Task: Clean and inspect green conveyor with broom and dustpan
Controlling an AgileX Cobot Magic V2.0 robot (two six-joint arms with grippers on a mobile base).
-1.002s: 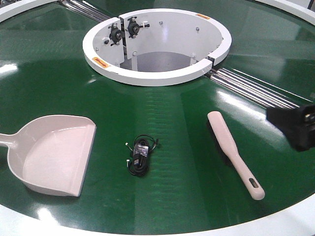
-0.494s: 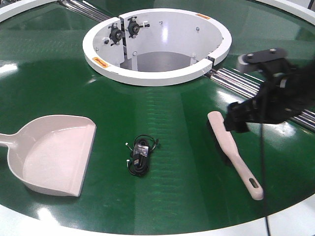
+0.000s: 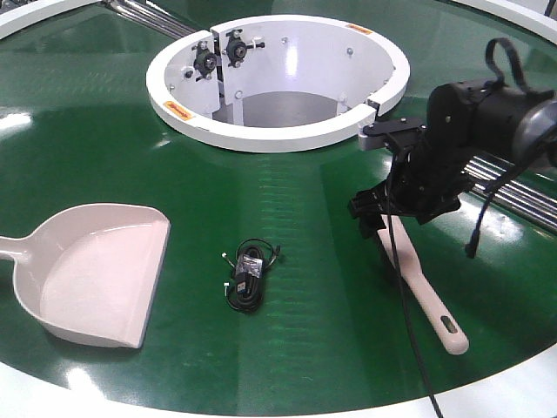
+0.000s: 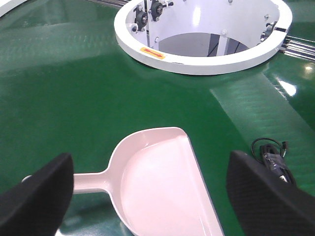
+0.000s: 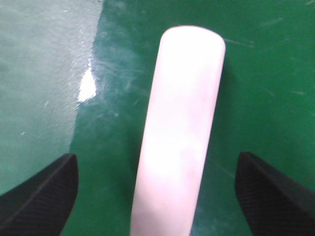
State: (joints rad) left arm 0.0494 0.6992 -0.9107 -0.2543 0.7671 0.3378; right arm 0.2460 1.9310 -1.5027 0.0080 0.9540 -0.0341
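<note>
The green conveyor point(image 3: 104, 139) fills the front view. On its right side lies the cream broom point(image 3: 426, 292), handle end with the slotted hole toward the front rim. My right gripper point(image 3: 374, 218) hovers over the broom's far end, open. In the right wrist view the broom point(image 5: 179, 123) runs between the two spread fingers of this gripper point(image 5: 157, 196) without touching either. The pale dustpan point(image 3: 96, 270) rests at the front left. My left gripper point(image 4: 150, 196) is open above the dustpan point(image 4: 157, 187), its handle pointing toward the left finger. The left arm is out of the front view.
A small black coiled cable point(image 3: 248, 277) lies between dustpan and broom, also beside the right finger in the left wrist view as the cable point(image 4: 273, 157). The white ring hub point(image 3: 278, 78) stands at the back centre, steel rollers point(image 3: 452, 161) beside it. The white rim point(image 3: 522, 383) bounds the front.
My right arm has swung in from the right edge to the left and now hangs over the broom's head. Broom, dustpan and cable lie where they were.
</note>
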